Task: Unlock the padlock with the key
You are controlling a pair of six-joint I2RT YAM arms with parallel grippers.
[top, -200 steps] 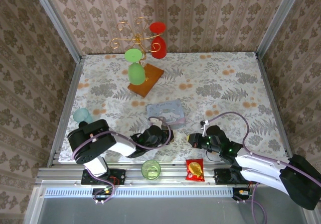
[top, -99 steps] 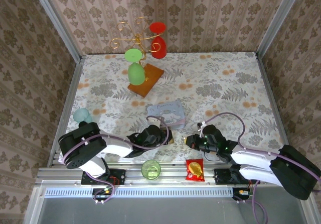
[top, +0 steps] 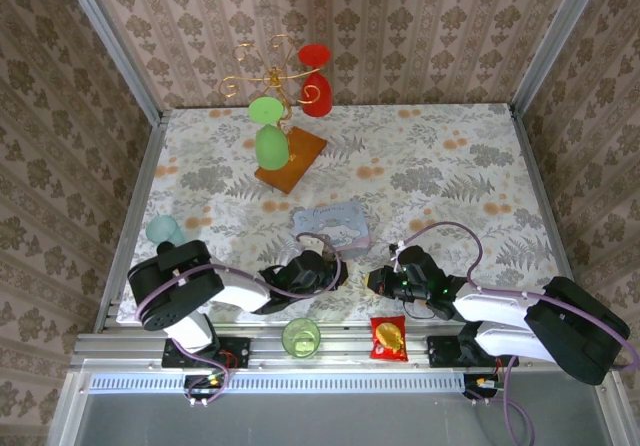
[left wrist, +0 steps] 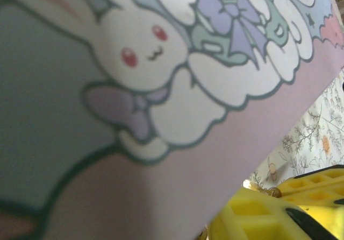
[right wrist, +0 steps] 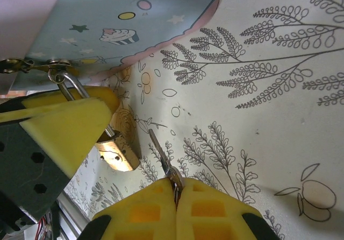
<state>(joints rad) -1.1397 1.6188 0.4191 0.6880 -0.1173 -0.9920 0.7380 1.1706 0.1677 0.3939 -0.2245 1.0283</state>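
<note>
- Our right gripper has its fingers pinched tight on the key, whose blade juts ahead of the tips.
- The padlock hangs just beside that blade. Its shackle is hooked to the blue tin and between the closing fingers of our left gripper.
- Beneath the fingers lies a floral tablecloth, enclosed by damask-papered walls.

Blue tin hard against padlock; bare tablecloth beside key.
</note>
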